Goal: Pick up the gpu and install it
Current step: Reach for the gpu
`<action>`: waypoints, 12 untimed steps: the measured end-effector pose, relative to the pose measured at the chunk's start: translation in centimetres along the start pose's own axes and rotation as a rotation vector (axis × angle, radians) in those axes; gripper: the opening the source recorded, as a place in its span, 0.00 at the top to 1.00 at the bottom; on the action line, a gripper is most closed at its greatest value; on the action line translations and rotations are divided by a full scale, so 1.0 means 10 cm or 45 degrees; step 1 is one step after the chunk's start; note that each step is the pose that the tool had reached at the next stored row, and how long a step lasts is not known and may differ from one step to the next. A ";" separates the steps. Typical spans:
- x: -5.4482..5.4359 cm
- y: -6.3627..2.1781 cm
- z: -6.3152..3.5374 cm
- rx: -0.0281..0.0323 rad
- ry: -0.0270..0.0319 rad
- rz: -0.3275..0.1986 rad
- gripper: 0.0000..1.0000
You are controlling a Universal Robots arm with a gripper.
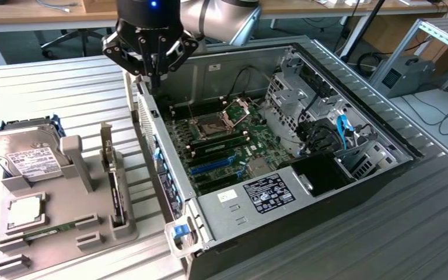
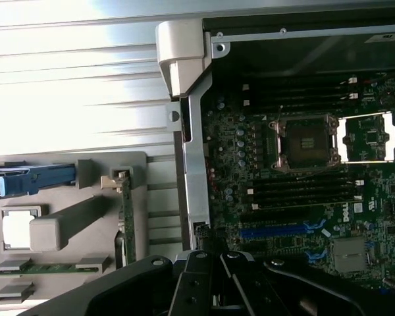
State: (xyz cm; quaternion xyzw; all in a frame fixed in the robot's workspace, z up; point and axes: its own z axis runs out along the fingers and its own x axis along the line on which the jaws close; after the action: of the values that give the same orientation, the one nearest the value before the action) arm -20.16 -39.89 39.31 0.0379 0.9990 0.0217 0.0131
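**Gpu (image 1: 115,186) parked outside the computer case (image 1: 232,70), jaws empty**

The gpu (image 2: 126,217) stands on its thin edge in a slot of the grey holder (image 1: 60,210), just beside the case's outer wall. Its silver bracket sits at the end farther along that wall. A hard drive (image 1: 25,157) rests in the same holder, on the side away from the case.

My gripper (image 1: 152,73) hangs above the case's wall, on the holder's side, well above the card and touching nothing. My jaws are closed on nothing, as the wrist view (image 2: 214,257) also suggests.

As I judge it, I am on the reach for the card. To do it well, my jaws must spread wide enough to straddle the card's flat faces and line up along its top edge. The pinch should land on board, not fan. The lift should be straight up, so the card does not bind in its slot or scrape the case wall. Inside the case, the motherboard's blue slots (image 1: 208,166) lie bare.
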 end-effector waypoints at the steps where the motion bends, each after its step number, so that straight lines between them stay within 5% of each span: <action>1: 0.00 0.000 0.000 0.0000 0.0000 0.000 0.89; 12: 0.04 -0.003 -0.001 0.0001 0.0000 0.000 0.89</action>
State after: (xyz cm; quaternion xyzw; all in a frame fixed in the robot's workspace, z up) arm -20.54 -39.90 39.32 0.0378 0.9990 0.0217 0.0130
